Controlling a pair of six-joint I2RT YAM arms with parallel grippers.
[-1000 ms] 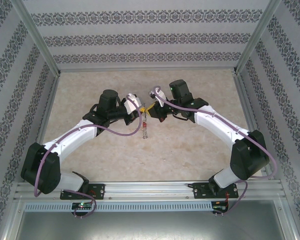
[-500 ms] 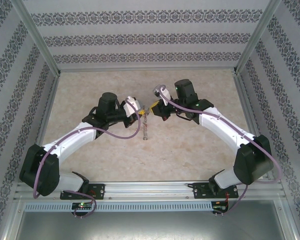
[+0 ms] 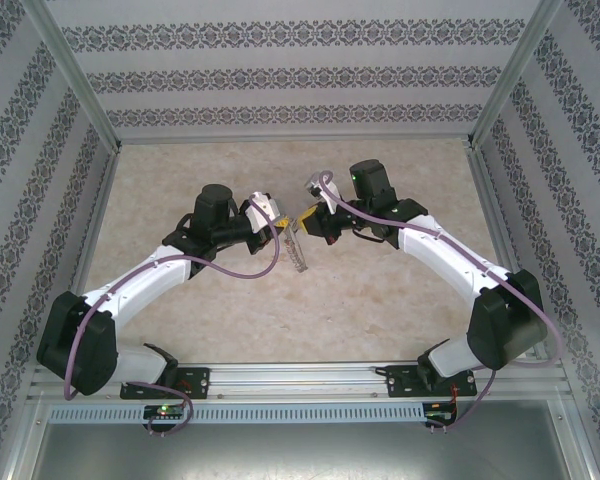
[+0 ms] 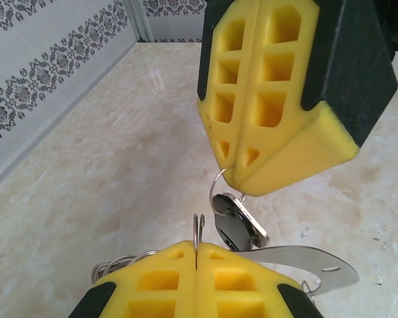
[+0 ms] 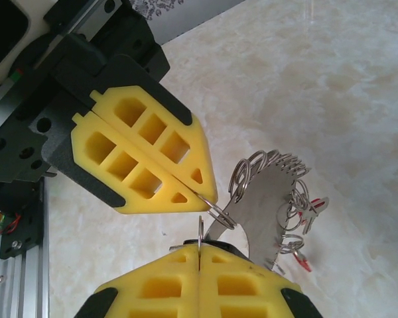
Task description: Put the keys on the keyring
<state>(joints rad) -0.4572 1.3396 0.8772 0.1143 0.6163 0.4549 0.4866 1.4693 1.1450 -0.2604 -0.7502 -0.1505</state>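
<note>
My two grippers meet tip to tip above the middle of the table. The left gripper [image 3: 280,228] [image 4: 197,250] [image 5: 209,192] is shut on a small split ring at one end of the keyring [image 5: 272,199] [image 4: 305,265] [image 3: 298,255]. The keyring is a flat silvery crescent with small rings along its rim, and it hangs below the gripper. Red-headed keys [image 5: 316,205] dangle from its far rings. The right gripper [image 3: 302,220] [image 5: 199,246] [image 4: 235,179] is shut on the little ring of a black-headed key [image 4: 233,228]. That key hangs right beside the ring pinched in the left gripper.
The beige marbled tabletop [image 3: 380,300] lies below both grippers. Patterned walls [image 3: 280,80] and aluminium posts [image 3: 75,80] close in the back and sides. The arm bases [image 3: 170,380] sit on the rail at the near edge.
The right gripper has shifted slightly while staying tip to tip with the left, which has hardly moved. The hanging keyring has swung from straight down to a tilt toward the right.
</note>
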